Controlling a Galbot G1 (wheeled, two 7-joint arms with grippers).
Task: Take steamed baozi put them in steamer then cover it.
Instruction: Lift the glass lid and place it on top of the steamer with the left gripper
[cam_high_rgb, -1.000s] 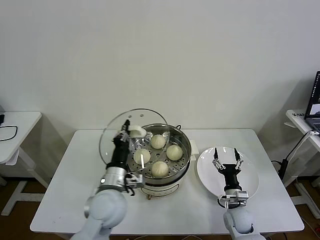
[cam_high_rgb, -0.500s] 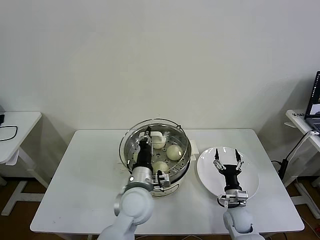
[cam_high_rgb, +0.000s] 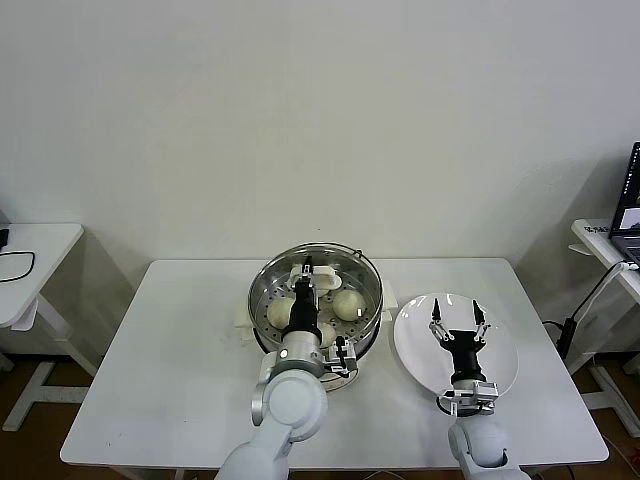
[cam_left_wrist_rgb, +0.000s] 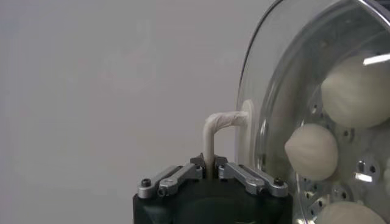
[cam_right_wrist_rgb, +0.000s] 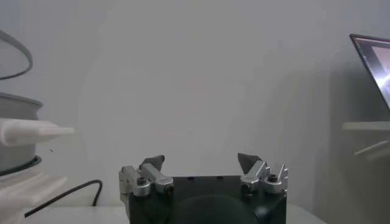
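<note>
**Steamer mouth blocked from above; table sides lay free**

The glass cover (cam_high_rgb: 316, 275), clamped by its white handle (cam_left_wrist_rgb: 220, 125) in the left gripper (cam_high_rgb: 305, 283), hung over the steamer (cam_high_rgb: 368, 322), so the buns (cam_high_rgb: 347, 304) could not be reached from above. The left arm barred the near side. The right gripper (cam_high_rgb: 456, 325), jaws spread, hovered over the white plate (cam_high_rgb: 500, 350). The table (cam_high_rgb: 160, 360) was bare on the robot's left; the strip behind the steamer seemed clear.

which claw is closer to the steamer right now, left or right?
Left. The left claw is over the steamer, shut on the cover by its white handle. The right claw sits open over the white plate, off to the steamer's right.
</note>
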